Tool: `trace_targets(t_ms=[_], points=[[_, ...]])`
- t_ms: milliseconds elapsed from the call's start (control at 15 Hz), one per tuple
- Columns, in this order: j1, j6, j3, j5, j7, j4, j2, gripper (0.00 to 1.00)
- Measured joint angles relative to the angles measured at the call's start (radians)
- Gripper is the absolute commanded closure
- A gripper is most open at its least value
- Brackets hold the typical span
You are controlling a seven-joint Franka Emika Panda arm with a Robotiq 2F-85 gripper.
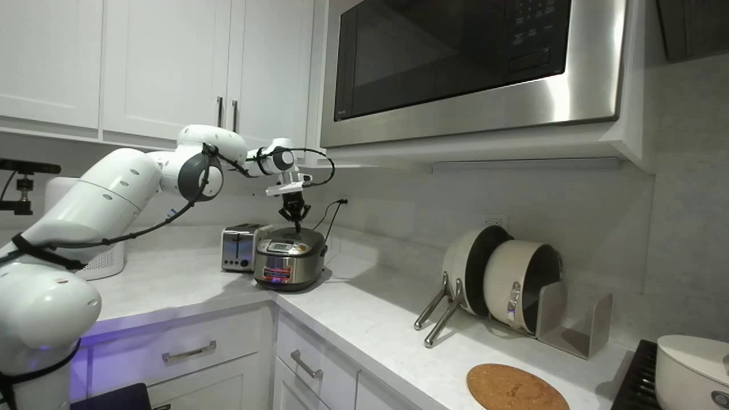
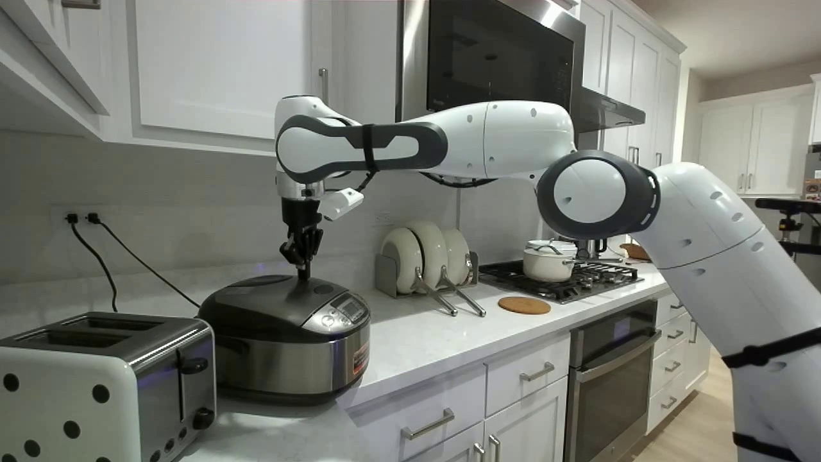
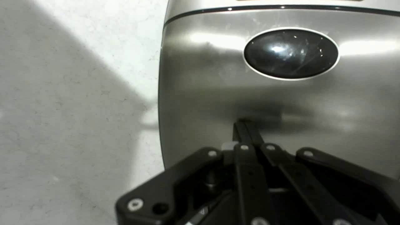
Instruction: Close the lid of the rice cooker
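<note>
My gripper (image 3: 244, 125) stands together, holding nothing, its tips touching or nearly touching the lid (image 2: 256, 307), which lies down on the rice cooker (image 2: 282, 367) beside the toaster (image 2: 109, 385). I expect a stiff, slick, hinged shell, light to move and hard to pinch, so I'd press toward its front rather than grip, avoiding the black oval (image 3: 291, 53), possibly a release.

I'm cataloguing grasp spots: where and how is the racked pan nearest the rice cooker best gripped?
Probably by the handle, pinched midway across its slim width, from above on the front side of the counter: the handle slopes down out of the rack that way. A second handle close beside may limit room.
</note>
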Motion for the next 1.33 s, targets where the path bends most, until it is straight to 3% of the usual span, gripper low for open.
trace_targets(t_ms=[1067,1133,1200,1333], points=[[-0.049,0.216,0.0,0.095,0.002,-0.307,-0.178,1.0],[-0.052,0.231,0.0,0.099,0.002,-0.329,-0.19,0.74],[-0.054,0.245,0.0,0.103,0.002,-0.35,-0.203,0.73],[-0.054,0.255,0.0,0.118,0.002,-0.391,-0.228,0.61]])
